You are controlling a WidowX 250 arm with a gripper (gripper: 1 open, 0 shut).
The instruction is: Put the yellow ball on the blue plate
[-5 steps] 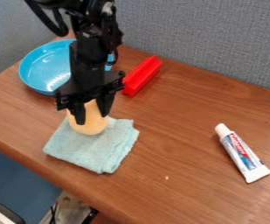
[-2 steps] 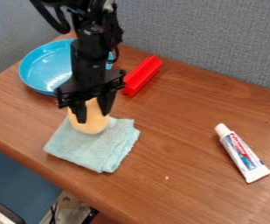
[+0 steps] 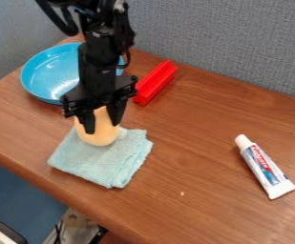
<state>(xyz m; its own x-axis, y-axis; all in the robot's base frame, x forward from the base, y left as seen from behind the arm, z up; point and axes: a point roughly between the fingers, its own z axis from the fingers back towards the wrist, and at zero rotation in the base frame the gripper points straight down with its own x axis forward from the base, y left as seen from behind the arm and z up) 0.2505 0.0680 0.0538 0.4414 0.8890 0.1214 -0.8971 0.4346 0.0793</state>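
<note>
While pointing straight down, gripper (image 3: pixel 97 114) clamps yellow ball (image 3: pixel 98 130) atop cloth (image 3: pixel 102 156).

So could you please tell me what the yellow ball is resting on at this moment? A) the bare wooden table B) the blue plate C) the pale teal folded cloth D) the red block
C: the yellow ball sits on the pale teal cloth, with the fingers closed around it; the blue plate lies behind, with nothing on its visible part.
</note>
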